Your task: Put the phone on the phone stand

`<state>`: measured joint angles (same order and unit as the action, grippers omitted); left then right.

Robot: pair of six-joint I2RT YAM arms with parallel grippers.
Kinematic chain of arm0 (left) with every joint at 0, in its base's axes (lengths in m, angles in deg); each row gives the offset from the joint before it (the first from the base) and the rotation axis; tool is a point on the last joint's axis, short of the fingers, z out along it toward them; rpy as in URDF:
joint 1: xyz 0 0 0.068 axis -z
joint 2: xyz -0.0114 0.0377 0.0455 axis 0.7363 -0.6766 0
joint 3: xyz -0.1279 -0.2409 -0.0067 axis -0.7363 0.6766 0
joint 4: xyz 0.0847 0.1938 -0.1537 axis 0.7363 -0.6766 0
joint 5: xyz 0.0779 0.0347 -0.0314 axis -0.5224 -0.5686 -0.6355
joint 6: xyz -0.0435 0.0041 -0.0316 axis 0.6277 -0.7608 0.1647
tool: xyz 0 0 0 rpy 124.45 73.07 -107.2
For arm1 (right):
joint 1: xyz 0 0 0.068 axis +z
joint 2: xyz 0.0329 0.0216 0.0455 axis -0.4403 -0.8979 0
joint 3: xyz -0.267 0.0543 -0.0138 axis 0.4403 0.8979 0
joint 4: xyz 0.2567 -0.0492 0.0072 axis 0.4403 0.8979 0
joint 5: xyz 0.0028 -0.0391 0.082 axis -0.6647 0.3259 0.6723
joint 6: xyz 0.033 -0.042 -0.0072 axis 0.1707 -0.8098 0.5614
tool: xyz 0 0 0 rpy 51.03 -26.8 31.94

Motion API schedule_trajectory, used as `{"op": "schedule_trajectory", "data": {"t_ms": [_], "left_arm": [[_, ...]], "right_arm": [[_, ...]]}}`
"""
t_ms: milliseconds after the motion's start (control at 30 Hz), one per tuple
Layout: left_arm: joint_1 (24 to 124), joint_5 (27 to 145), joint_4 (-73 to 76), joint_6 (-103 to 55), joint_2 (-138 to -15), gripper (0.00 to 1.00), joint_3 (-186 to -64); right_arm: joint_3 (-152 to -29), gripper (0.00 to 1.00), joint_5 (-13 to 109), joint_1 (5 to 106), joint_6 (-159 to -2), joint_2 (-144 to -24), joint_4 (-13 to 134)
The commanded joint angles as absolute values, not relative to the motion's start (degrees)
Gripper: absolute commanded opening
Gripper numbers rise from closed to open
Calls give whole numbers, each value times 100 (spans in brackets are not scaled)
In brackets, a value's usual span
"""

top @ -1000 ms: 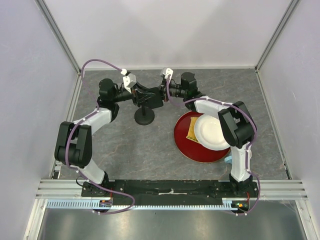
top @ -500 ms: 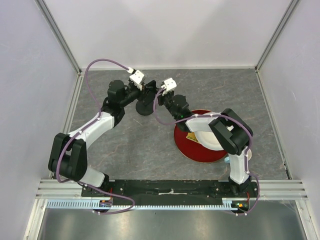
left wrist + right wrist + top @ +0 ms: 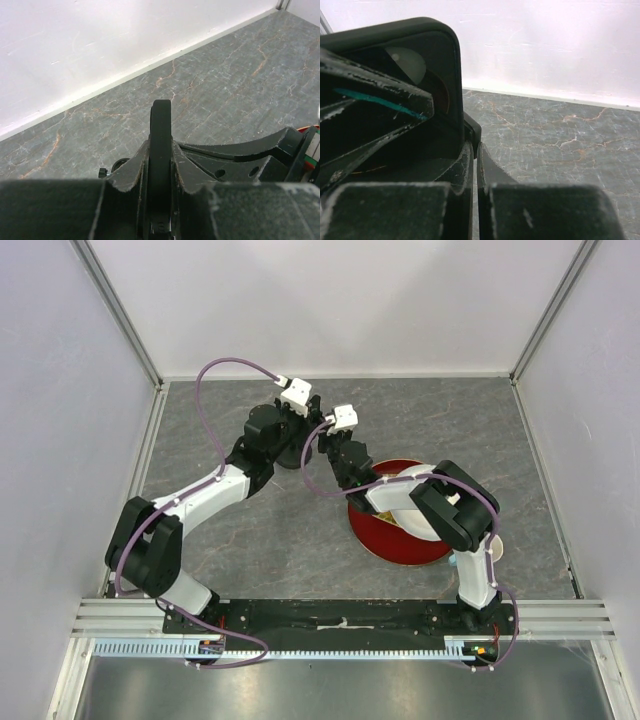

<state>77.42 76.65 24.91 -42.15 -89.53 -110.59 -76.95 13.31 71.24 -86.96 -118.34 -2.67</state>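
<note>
**Grey marbled table (image 3: 250, 530), back centre: phone (image 3: 160, 117) clamped in left gripper (image 3: 160, 152)**

White walls close the table on three sides. Both arms reach to the back centre with their wrists close together. The left gripper's fingers press on the phone. In the left wrist view I see it edge-on, upright between the pads with a rounded corner on top. The right gripper (image 3: 475, 172) has its fingers together, with only a hairline slit and nothing between them. It sits just beside the phone, whose glossy face fills the left of the right wrist view. I cannot separate the phone stand from the black gripper bodies overhead, so I cannot tell whether the phone touches it. A red plate (image 3: 392, 545) lies right of centre, partly under the right arm.
</note>
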Motion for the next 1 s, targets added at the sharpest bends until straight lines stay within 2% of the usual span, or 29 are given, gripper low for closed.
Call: {"op": "schedule_trajectory", "data": {"t_ms": [0,367,400,433,533,633,733,867,900,933,967], "left_arm": [[7528,6292,2833,-4380,-9242,2,-11183],[7511,6204,2886,-4696,-9409,2,-11156],[7511,6204,2886,-4705,-9383,2,-11139],[7511,6213,2877,-4723,-9365,2,-11121],[7511,6257,2877,-4749,-9304,2,-11060],[7493,6283,2894,-4705,-9242,2,-11016],[7432,6765,2824,-4617,-9163,2,-11007],[7283,8290,2561,-4565,-8970,2,-11103],[7230,8618,2413,-4547,-8909,2,-11130],[7186,8969,2272,-4538,-8865,2,-11182],[7125,9408,2149,-4547,-8769,2,-11304]], "right_arm": [[-7402,0,2000,7367,-9032,-11815,-797],[-7190,0,2811,7367,-9481,-11375,-632],[-7190,3,2925,7349,-9507,-11314,-579],[-7242,11,3004,7332,-9516,-11287,-413],[-7243,19,3049,7139,-9324,-11191,-86],[-7102,22,3268,6762,-9033,-11050,-42],[-6979,28,4058,6043,-8456,-10936,46],[-7102,39,6069,5206,-7706,-11110,151],[-7198,43,6899,5066,-7523,-11172,151],[-7260,52,7282,4951,-7434,-11234,143],[-7347,57,7651,4758,-7320,-11382,125]]}}
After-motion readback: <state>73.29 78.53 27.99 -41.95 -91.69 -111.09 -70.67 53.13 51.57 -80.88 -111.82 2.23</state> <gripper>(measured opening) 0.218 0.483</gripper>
